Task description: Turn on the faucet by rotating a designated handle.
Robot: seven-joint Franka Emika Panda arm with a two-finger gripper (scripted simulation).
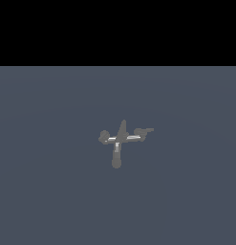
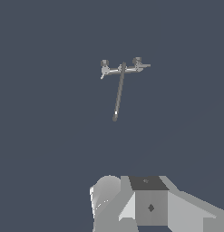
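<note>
A flat, plain slate-grey floor point(image 1: 48, 201) carries everything (its far edge meets black background). Only the faucet point(image 1: 120, 139) rests on it, small, well away from every visible edge.

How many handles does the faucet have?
2. A rounded knob sits at the crossbar's end on the exterior view's left; the handle with a thin lever sits at the end on its right.
</note>
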